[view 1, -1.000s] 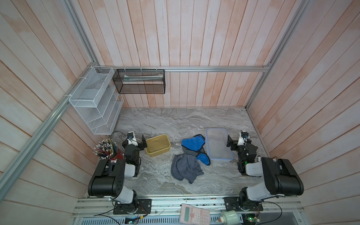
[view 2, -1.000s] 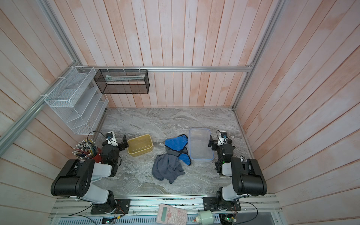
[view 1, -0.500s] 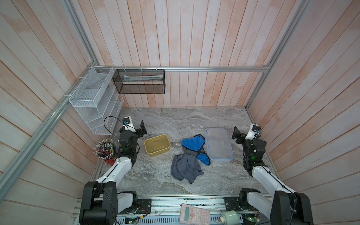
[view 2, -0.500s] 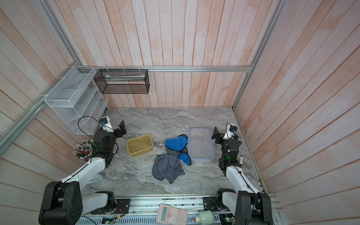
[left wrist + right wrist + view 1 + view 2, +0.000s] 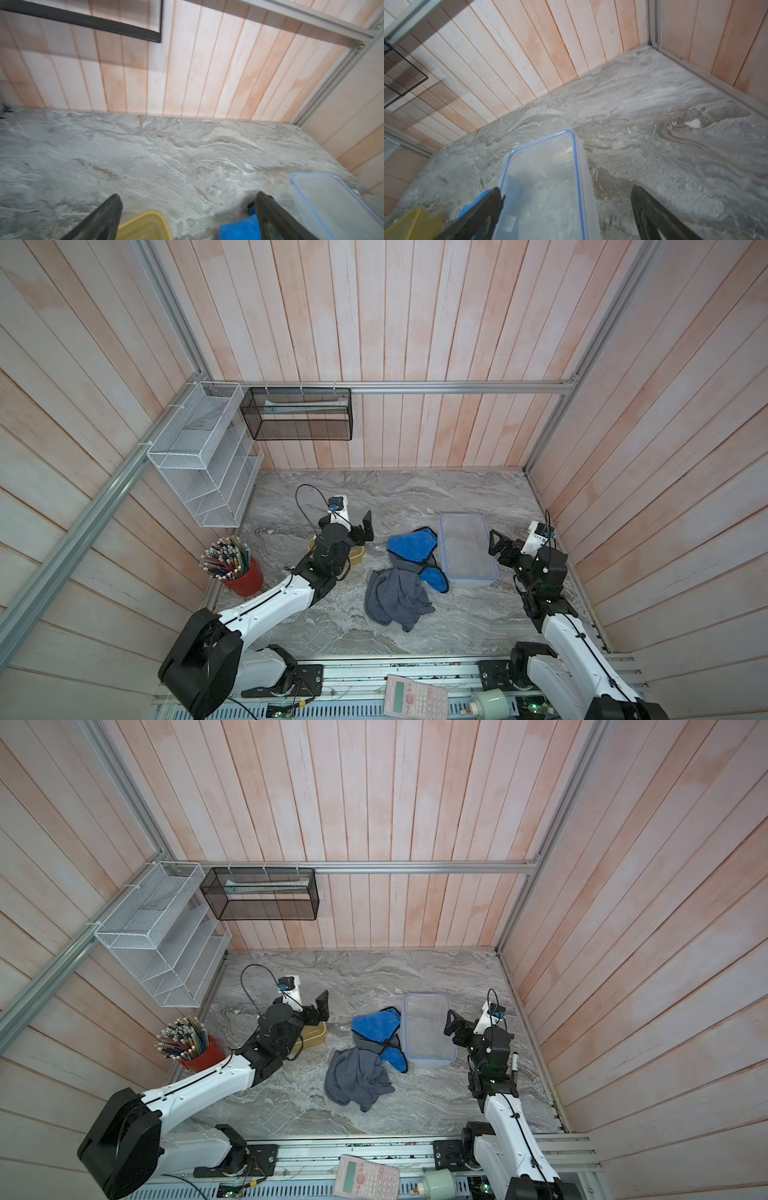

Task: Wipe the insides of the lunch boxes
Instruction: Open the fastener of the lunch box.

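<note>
Grey cloth [image 5: 395, 601] lies crumpled against blue cloth [image 5: 409, 545] (folded); pencil cup [image 5: 246, 581] well apart.

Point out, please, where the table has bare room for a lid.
Bare: the strip of table along the back wall, and the patch between grey cloth and front rail. Crowded: the middle, where the blue cloth lies between yellow box and clear box.

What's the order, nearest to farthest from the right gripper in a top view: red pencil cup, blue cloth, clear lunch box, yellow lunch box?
From the right gripper:
1. clear lunch box, right beside it.
2. blue cloth, just beyond that box.
3. yellow lunch box, farther left.
4. red pencil cup, by the left wall.
</note>
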